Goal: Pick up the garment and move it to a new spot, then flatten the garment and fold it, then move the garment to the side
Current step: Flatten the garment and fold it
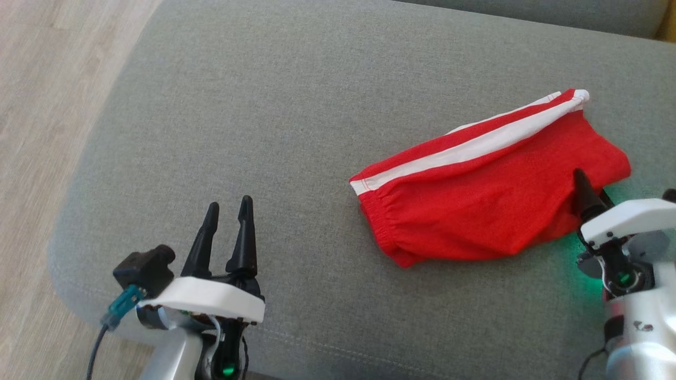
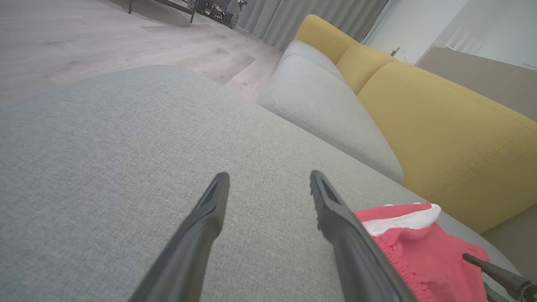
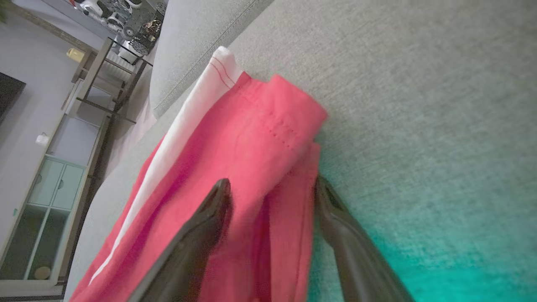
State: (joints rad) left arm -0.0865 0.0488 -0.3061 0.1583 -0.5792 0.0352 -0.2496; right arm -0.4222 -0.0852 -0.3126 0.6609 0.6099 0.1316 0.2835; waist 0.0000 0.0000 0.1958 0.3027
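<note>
The garment (image 1: pixel 486 179) is a pair of red shorts with a white side stripe, lying loosely folded on the right half of the grey cushion (image 1: pixel 296 121). My right gripper (image 1: pixel 594 198) is at its near right edge, open; in the right wrist view one finger lies on the red cloth (image 3: pixel 235 147) and the other on the cushion beside it, so the garment's edge sits between the jaws of the gripper (image 3: pixel 270 186). My left gripper (image 1: pixel 229 205) hovers open over bare cushion at the lower left, well away from the garment (image 2: pixel 419 251), with nothing between its fingers (image 2: pixel 269 178).
The cushion's rounded left edge drops to a wooden floor (image 1: pixel 42 105). A second grey seat (image 2: pixel 319 105) and a yellow sofa back (image 2: pixel 440 126) lie beyond. A glass-door cabinet (image 3: pixel 46 201) stands far off. Green light glows on the cushion under the right wrist.
</note>
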